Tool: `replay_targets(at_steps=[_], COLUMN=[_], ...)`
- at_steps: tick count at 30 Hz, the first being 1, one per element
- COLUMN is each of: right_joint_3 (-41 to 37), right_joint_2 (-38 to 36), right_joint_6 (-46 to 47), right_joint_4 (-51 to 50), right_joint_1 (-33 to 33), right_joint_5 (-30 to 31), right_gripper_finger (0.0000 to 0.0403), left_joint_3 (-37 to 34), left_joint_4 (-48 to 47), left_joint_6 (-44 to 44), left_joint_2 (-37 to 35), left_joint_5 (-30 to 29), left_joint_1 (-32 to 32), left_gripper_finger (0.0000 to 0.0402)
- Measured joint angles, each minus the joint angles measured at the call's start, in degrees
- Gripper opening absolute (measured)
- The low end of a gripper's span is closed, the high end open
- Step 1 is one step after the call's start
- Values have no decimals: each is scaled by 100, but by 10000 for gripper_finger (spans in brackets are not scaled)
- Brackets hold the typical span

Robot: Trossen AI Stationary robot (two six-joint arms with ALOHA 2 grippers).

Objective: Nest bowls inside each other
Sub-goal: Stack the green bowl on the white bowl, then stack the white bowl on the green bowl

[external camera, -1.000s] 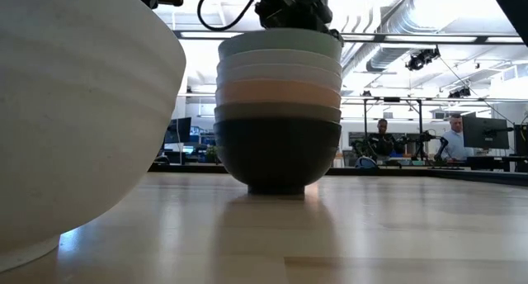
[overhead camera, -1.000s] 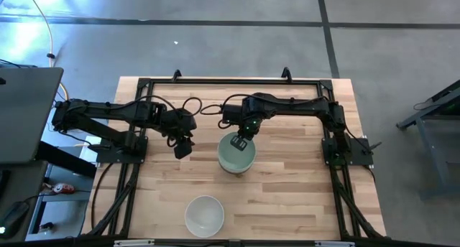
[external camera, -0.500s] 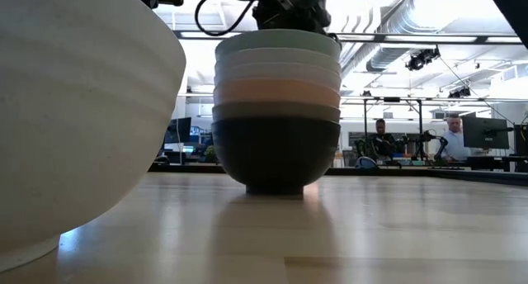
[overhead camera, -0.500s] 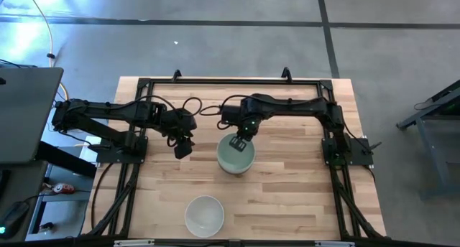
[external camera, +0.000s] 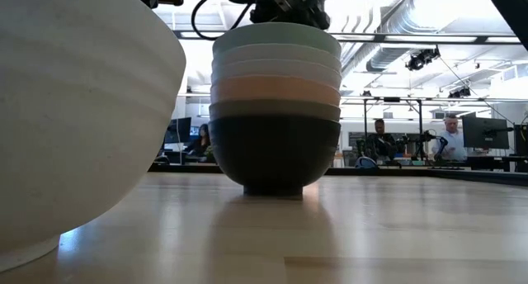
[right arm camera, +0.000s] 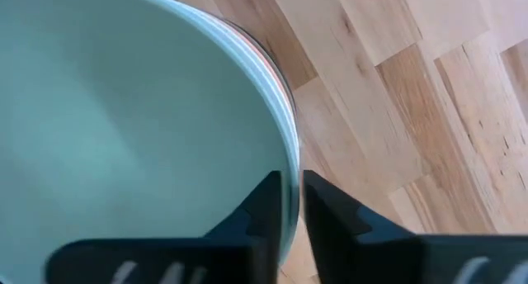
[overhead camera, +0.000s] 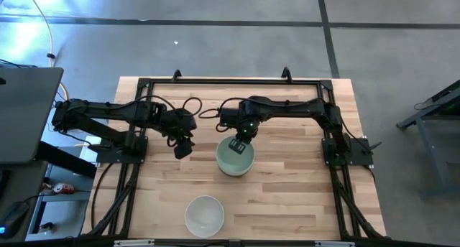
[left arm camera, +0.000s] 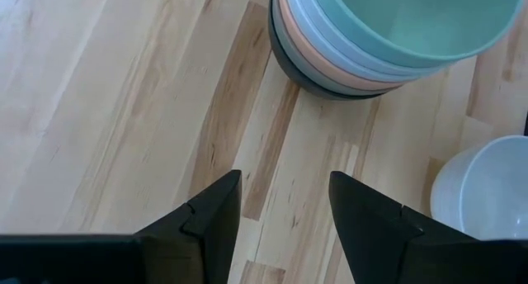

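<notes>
mint bowl (right arm camera: 124, 127) rim between right gripper (right arm camera: 289, 205) fingers

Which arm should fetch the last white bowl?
Left, probably. The left gripper hangs open and free beside the stack, while the right gripper is pinched on the mint bowl's rim. The white bowl sits alone near the table's front edge.

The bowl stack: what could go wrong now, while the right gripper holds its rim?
1. The right gripper pinches only the mint green bowl by its rim, so the stack may slide or tilt if dragged.
2. A lift could raise the mint bowl alone.
3. The white bowl remains apart; the open left gripper waits nearby.
</notes>
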Motion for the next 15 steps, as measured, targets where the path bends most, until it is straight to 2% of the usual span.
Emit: replay_targets(at_steps=[8,15], right_joint_3=[-2,-2], right_joint_2=[-93,-195], right_joint_6=[-13,-25], right_joint_4=[37,25], right_joint_1=[8,14], right_joint_5=[117,192], right_gripper_finger=[120,146], left_joint_3=[0,0], left_joint_4=[0,0], left_joint_6=[0,0], left_joint_2=[0,0], left_joint_5=[0,0], left_joint_1=[-1,-1], left_gripper_finger=[173,173])
